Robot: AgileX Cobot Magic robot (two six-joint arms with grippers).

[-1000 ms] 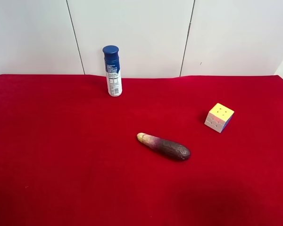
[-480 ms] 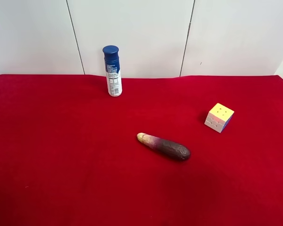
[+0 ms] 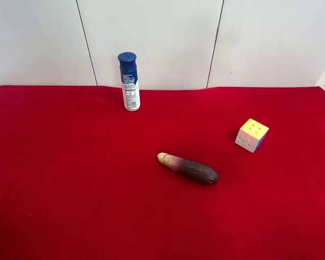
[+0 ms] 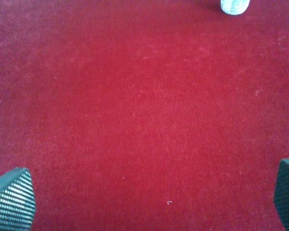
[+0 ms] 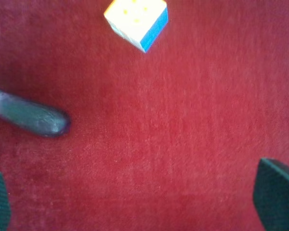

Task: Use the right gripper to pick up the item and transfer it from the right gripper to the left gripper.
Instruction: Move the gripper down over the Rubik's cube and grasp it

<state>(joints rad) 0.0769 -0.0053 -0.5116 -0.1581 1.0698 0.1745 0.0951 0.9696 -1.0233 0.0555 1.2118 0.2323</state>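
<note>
Status: nothing done yet, as far as I can judge. The cube (image 3: 252, 135) sits on the desk (image 3: 70, 179), yellow face up, toward the exterior view's right, untouched and well apart from both claws. My right claw (image 5: 137, 197) is spread wide and empty over bare cloth. Its camera has the cube ahead of the fingers, not between them, with the eggplant's (image 5: 33, 118) dark end off to one side. My left claw (image 4: 149, 197) is also wide and empty, with only the can's (image 4: 235, 6) base showing at the frame edge. What's left is the whole job: get the right claw around the cube, close, lift, meet the left claw, hand over, release. The surface is red velvety cloth covering the entire desk, flat, with a few lint specks. The eggplant lies near the middle and the can stands upright near the back edge. Behind is a white panelled wall (image 3: 151, 32) with dark vertical seams. There's a small dark sliver at the exterior view's right edge; can't tell what it is.
</note>
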